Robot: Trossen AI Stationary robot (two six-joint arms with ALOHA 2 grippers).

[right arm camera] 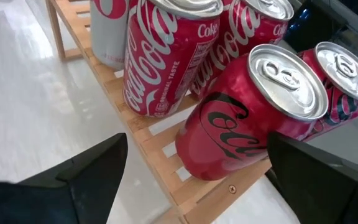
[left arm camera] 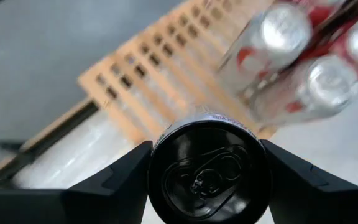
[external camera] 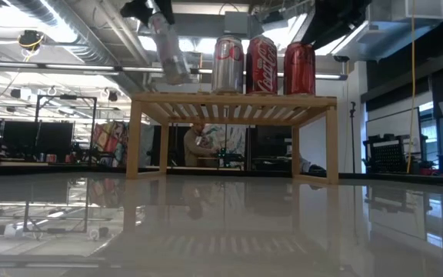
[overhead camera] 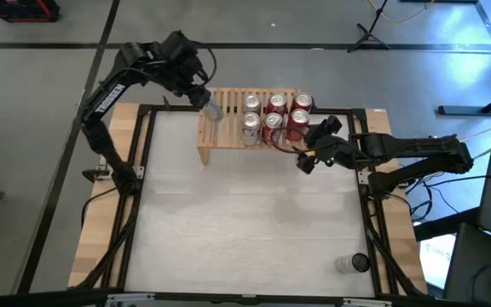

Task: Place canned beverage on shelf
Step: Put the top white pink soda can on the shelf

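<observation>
The left tool point(overhead camera: 208, 104) pinches a silver, dark-topped drink can point(overhead camera: 212, 108), held tilted above the nine o'clock end of the low light-wood slatted shelf point(overhead camera: 222, 128) at the white worktop's point(overhead camera: 245, 213) twelve o'clock edge. Six red and silver cans point(overhead camera: 275, 118) crowd its three o'clock end. The right tool point(overhead camera: 307, 143) hangs spread beside them.

Two dark jointed arms point(overhead camera: 109, 94), white lettering, black wedge-shaped jaws
</observation>
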